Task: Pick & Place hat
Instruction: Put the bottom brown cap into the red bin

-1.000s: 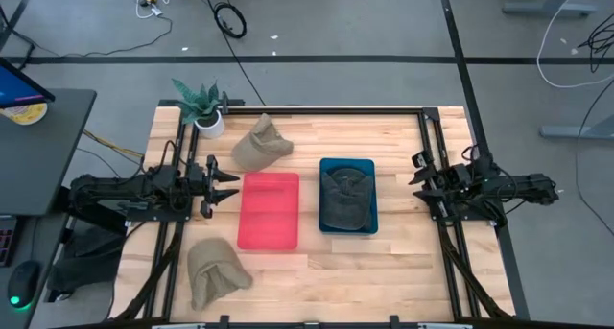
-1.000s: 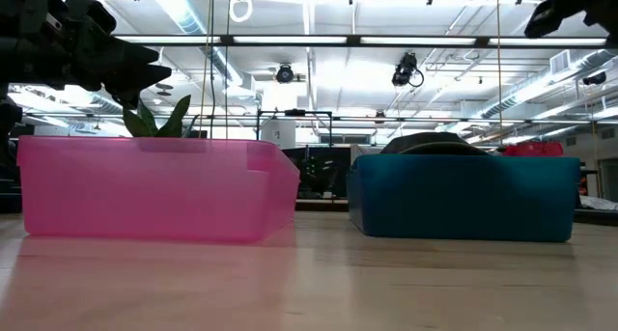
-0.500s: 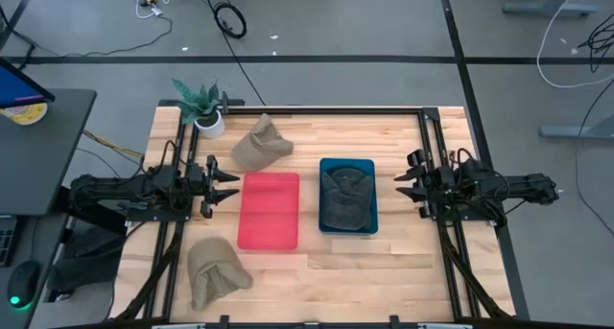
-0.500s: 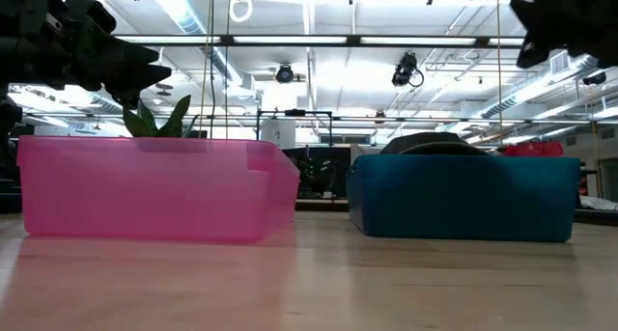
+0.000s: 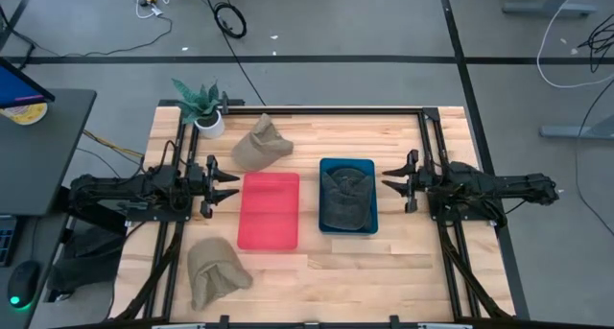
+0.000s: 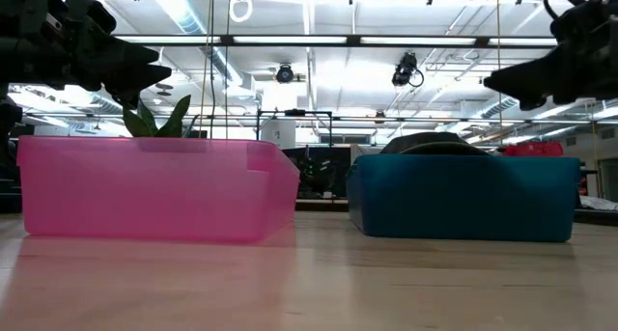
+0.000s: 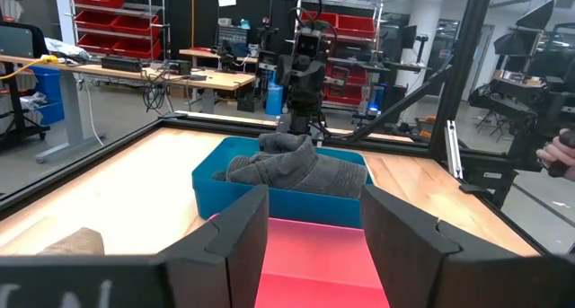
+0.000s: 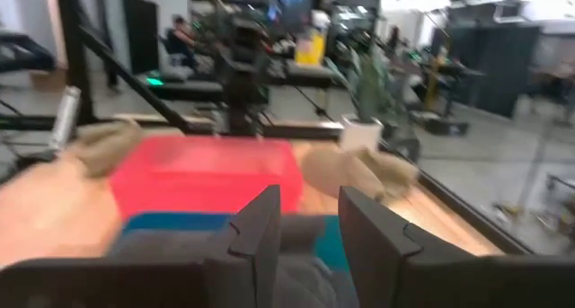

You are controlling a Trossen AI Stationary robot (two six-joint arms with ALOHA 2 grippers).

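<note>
On the wooden table (image 5: pixel 384 262), two bins sit side by side between the pincers: a red bin (image 5: pixel 269 210) just ahead of the left gripper (image 5: pixel 228 183), and a blue bin (image 5: pixel 347 196) just ahead of the right gripper (image 5: pixel 393 181), with a narrow strip of bare wood between them. A dark grey hat (image 5: pixel 345 195) lies crumpled inside the blue bin, its crown rising above the rim in the low view, below the right gripper's tips and apart from them. Two tan hats lie loose on the wood: a far tan hat (image 5: pixel 259 145) off to one side of the left gripper, near a potted plant (image 5: pixel 201 106) at the table corner, and a near tan hat (image 5: pixel 213 271) off to its other side. The left gripper hangs above the table at the red bin's long edge, fingers spread and holding nothing. The right gripper hovers beside the blue bin's outer edge, pointing at the grey hat, its fingers parted and empty too.
</note>
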